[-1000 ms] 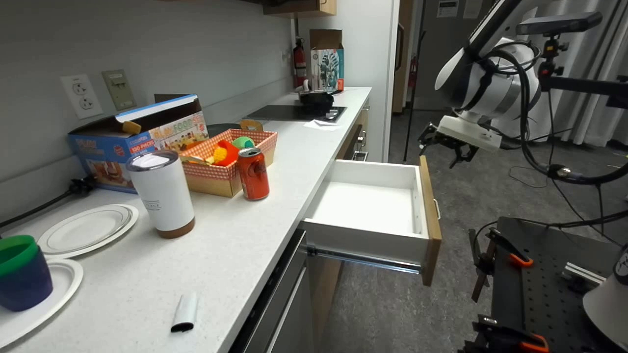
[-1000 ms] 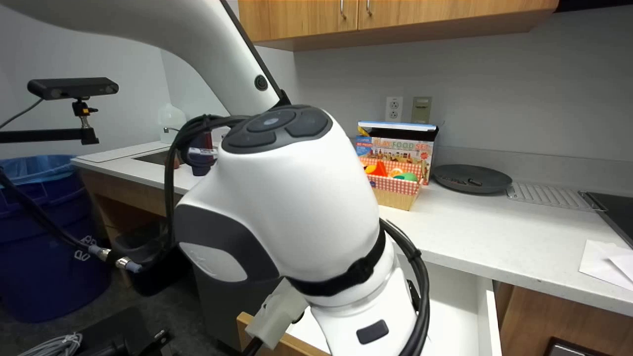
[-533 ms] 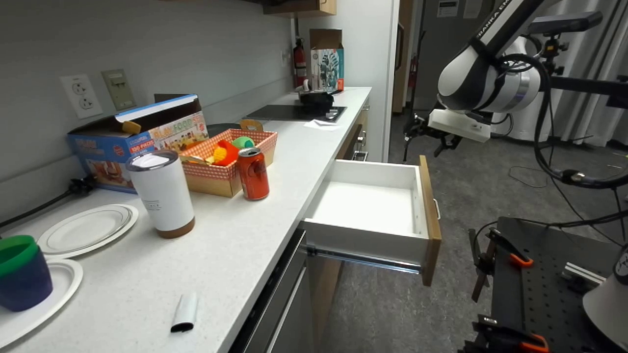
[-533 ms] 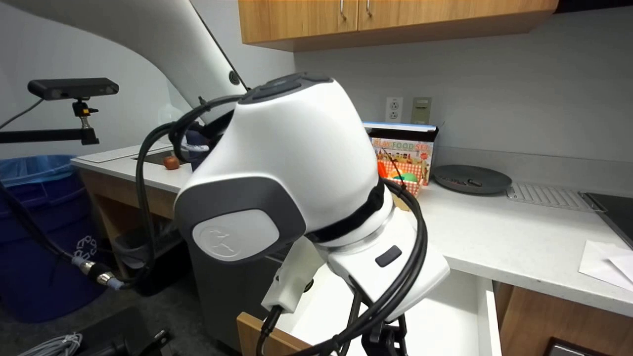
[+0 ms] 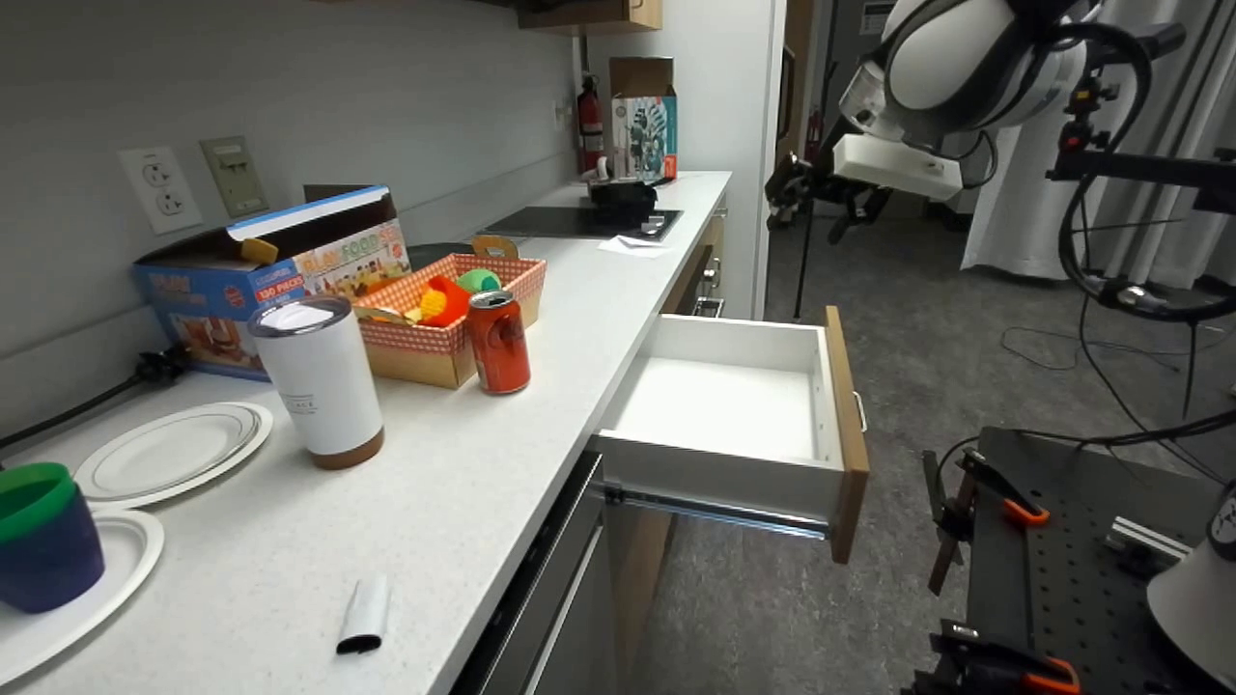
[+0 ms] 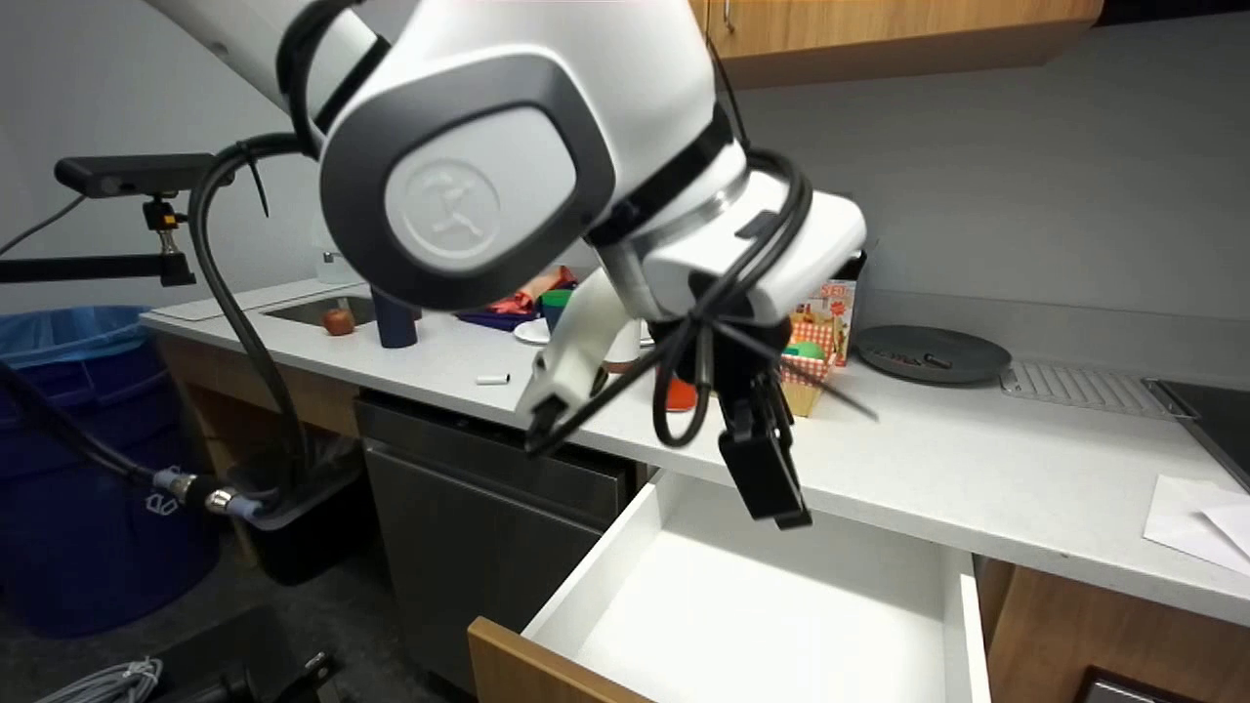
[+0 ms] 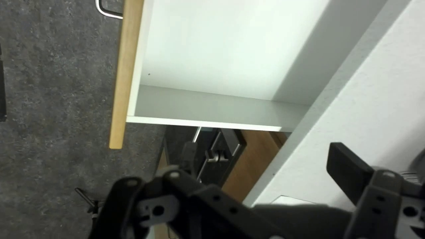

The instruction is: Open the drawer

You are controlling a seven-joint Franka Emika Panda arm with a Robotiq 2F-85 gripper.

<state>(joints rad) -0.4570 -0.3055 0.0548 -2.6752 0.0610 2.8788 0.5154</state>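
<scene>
Drawer [image 5: 719, 478]: is standing pulled out from beneath the counter [image 5: 454, 502], its white floor showing; it is lying between 4 and 5 o'clock of centre in both exterior views and at 12 o'clock in the wrist view.
Front panel [image 7: 126, 66]: tan wood, is running along the 10 o'clock side of the wrist view.
Handle [image 5: 860, 411]: a small metal pull, is jutting toward 3 o'clock from that panel in an exterior view.
Gripper [image 5: 807, 226]: is hanging at 1 o'clock from the drawer in an exterior view, well apart from handle and panel.
Fingers [image 7: 348, 172]: the 2 are standing wide apart with a gap between; in the wrist view they are showing at 4 o'clock and, blurred, at 7 o'clock.
Basket [image 5: 415, 365]: red-checked, is sitting at 9 o'clock of centre in an exterior view, holding bright pieces [image 5: 444, 301].
Can [image 5: 499, 352]: red, is standing upright just beside the basket, toward 4 o'clock.
Tumbler [image 5: 321, 386]: white with a brown base, is standing at 9 o'clock from the can.
Plates [image 5: 164, 458]: white, are lying at 8 o'clock from the tumbler, a dark blue cup [image 5: 53, 555] standing on the nearest.
</scene>
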